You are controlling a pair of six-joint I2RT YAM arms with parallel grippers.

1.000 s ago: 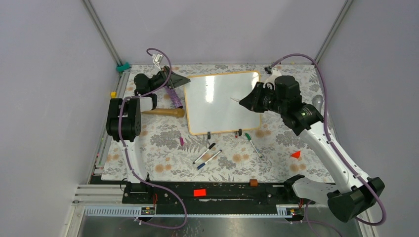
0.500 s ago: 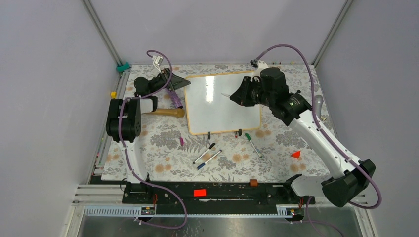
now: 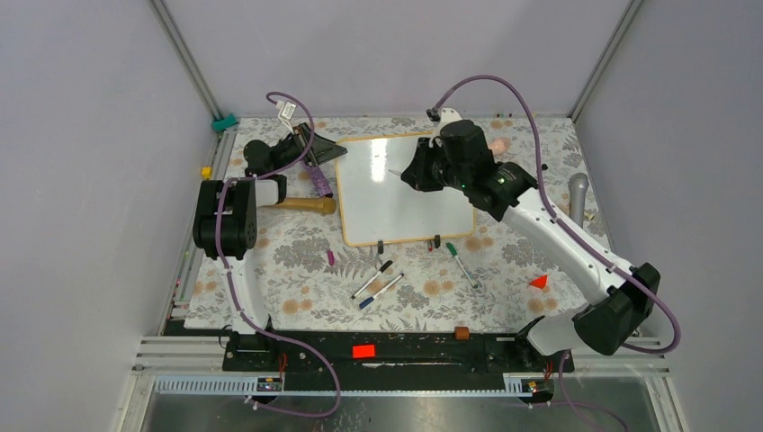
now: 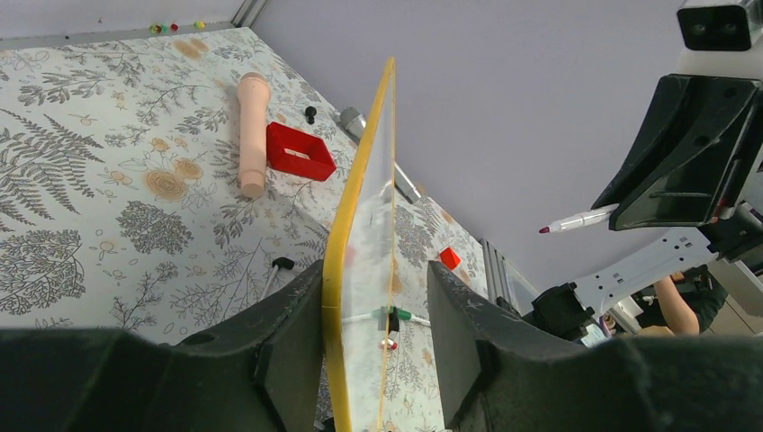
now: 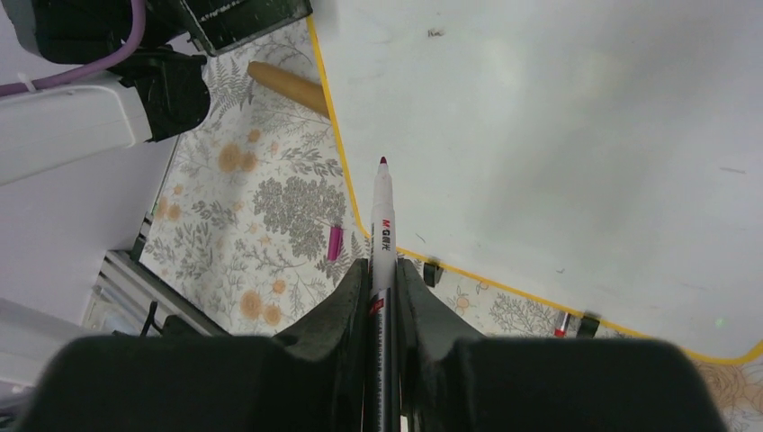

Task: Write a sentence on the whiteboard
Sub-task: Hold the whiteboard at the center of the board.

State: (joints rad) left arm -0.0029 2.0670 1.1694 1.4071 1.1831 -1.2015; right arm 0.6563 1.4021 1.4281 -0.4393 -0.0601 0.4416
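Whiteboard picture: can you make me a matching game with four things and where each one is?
Things:
1. whiteboard
2. uncapped marker
3. green-capped marker
4. small pink cap

Places:
A. on the tablecloth, right of the black clips
B. clamped in the right gripper
C. edge between the left gripper's open fingers
D. on the tablecloth, off the board's near left corner

Pairs: 1-C, 2-B, 3-A, 4-D

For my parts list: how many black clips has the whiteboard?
2, on the whiteboard's near edge: left clip and right clip, either side of its middle. The right arm may hide others.
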